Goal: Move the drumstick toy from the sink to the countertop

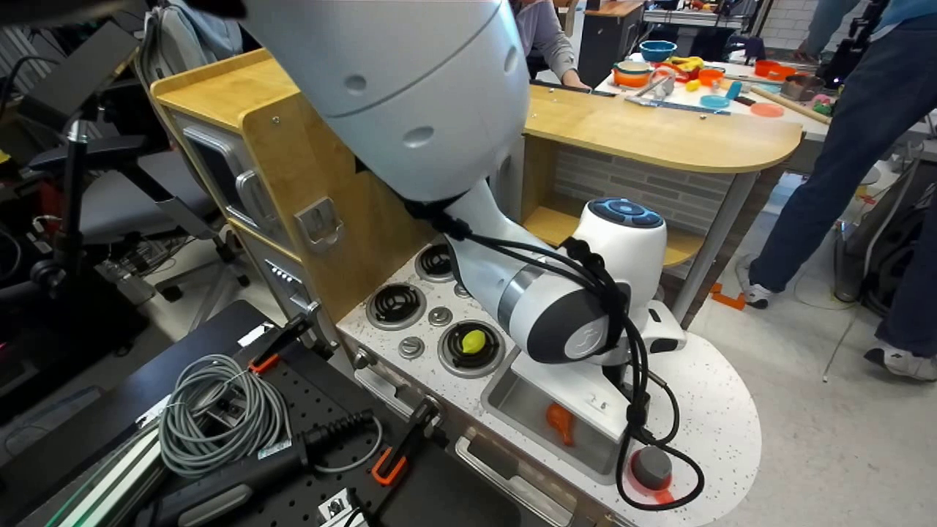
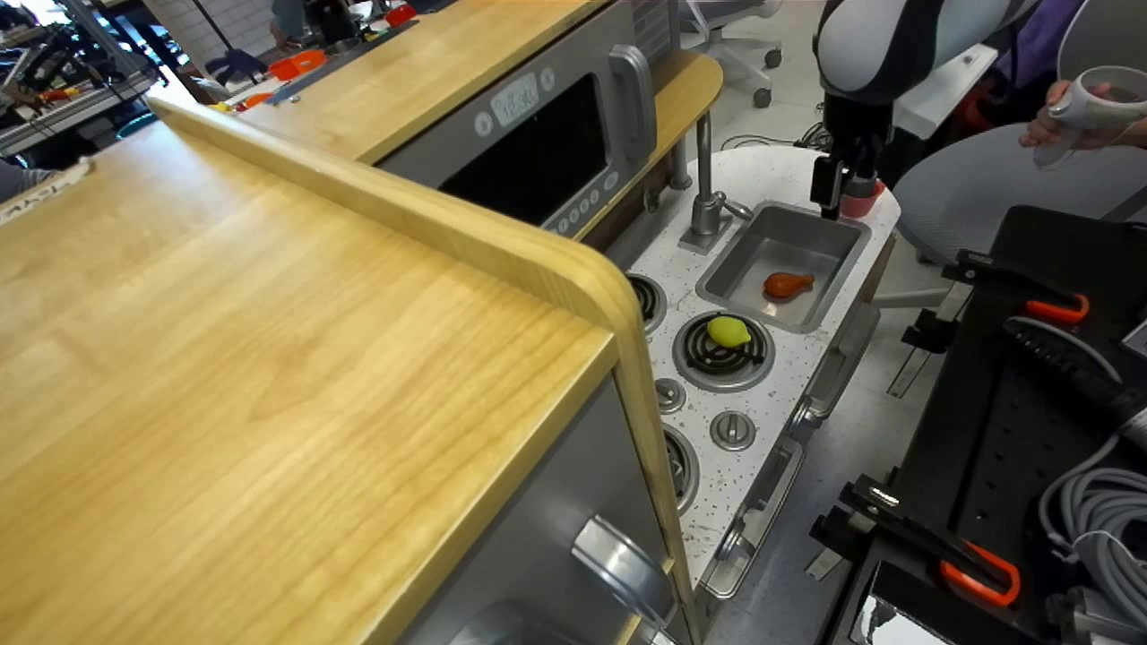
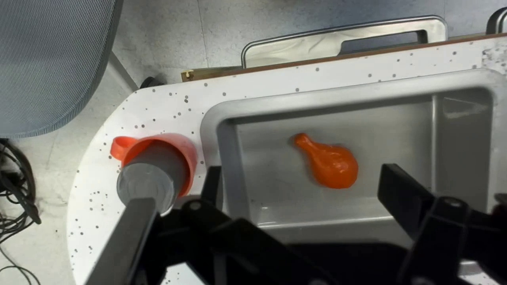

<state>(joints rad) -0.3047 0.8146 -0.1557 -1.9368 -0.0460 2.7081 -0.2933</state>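
The drumstick (image 3: 330,161) lies on the floor of the sink (image 3: 317,99), its full upper side exposed. The tool (image 3: 301,172) is unclamped, jaws standing wide apart, nothing between them. Expect a light, fairly stiff part (hollow plastic, judging by the look), unlikely to break; the glossy skin may slip. Grip across the thick end, clear of the taper, before transfer to the bench (image 3: 166,109).

I'm holding my jaws wide apart above the sink (image 3: 388,142), where the drumstick toy (image 3: 332,165) is lying, neck slanting toward the counter's (image 3: 99,170) straight edge. Near the rounded edge, a grey cylinder (image 3: 148,180) is sitting in a red cup (image 3: 185,149).
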